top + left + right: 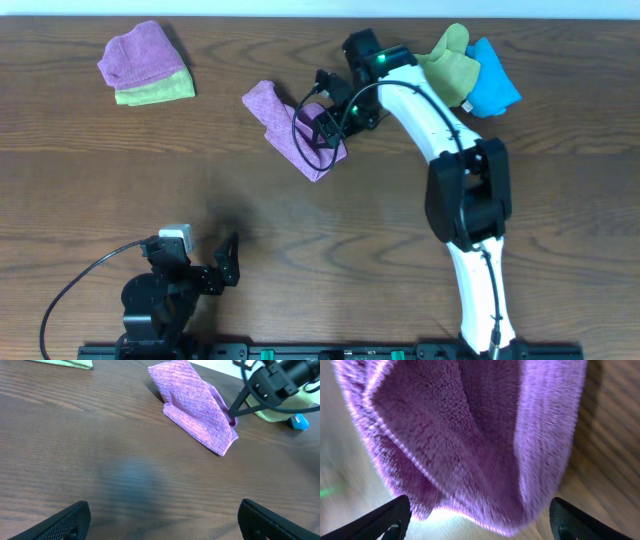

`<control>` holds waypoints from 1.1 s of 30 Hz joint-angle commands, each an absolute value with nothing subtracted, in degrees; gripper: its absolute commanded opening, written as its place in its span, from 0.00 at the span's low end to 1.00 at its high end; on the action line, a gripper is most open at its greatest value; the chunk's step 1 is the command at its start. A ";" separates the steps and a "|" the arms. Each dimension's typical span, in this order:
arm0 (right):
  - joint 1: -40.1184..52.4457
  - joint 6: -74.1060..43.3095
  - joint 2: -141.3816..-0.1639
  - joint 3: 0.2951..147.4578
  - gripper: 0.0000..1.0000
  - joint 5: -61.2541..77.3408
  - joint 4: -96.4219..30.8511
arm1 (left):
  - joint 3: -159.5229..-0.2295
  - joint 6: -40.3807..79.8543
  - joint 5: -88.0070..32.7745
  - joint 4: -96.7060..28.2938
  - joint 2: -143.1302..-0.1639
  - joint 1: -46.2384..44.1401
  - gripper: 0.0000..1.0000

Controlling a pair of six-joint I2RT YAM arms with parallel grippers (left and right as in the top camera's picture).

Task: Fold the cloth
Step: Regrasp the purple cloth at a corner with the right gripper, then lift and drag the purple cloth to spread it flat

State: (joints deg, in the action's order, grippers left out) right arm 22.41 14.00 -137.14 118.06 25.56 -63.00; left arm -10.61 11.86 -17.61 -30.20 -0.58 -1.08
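The purple cloth (275,115) lies partly folded and bunched on the wooden table, left of centre at the back. Its white tag does not show. My right gripper (332,125) is at the cloth's right end, open. In the right wrist view its fingers (480,517) stand wide apart with the cloth (470,435) just ahead of them and nothing gripped. The left wrist view shows the cloth (195,405) with the right gripper's tips (232,411) at its far edge. My left gripper (228,258) is open and empty near the front left, over bare table (162,515).
A second purple cloth (145,52) lies folded on a lime-green cloth (158,92) at the back left. Another lime-green cloth (450,60) and a blue cloth (492,85) lie at the back right, beside the right arm.
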 commanded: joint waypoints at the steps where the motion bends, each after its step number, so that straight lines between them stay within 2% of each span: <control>1: 23.55 14.83 -139.92 117.95 0.84 24.12 -62.78 | -10.28 12.03 -17.43 -30.20 -0.21 -1.30 0.95; 3: 23.79 14.83 -140.31 117.95 0.77 23.70 -62.30 | -10.28 12.05 -17.43 -30.20 -0.21 -1.30 0.95; 4: 23.83 14.68 -140.38 117.95 0.68 23.24 -61.71 | -10.28 12.05 -17.43 -30.20 -0.21 -1.30 0.95; 6: 23.81 13.26 -140.38 117.95 0.41 21.71 -60.45 | -10.28 12.05 -17.43 -30.20 -0.21 -1.30 0.95; 7: 23.81 12.64 -140.38 117.95 0.23 20.84 -60.12 | -10.28 12.05 -17.43 -30.20 -0.21 -1.30 0.96; 9: 23.81 11.99 -140.38 118.04 0.01 19.57 -60.01 | -10.28 12.05 -17.43 -30.20 -0.21 -1.30 0.96; 15: 23.81 9.82 -138.41 119.13 0.01 16.21 -59.66 | -10.28 12.05 -17.43 -30.20 -0.21 -1.30 0.95; 22: 23.92 7.29 -131.68 119.31 0.01 8.10 -49.74 | -10.28 12.05 -17.43 -30.20 -0.21 -1.30 0.95; 33: 26.46 6.22 -131.13 120.25 0.01 1.50 -38.26 | -10.28 12.05 -17.43 -30.17 -0.21 -1.30 0.95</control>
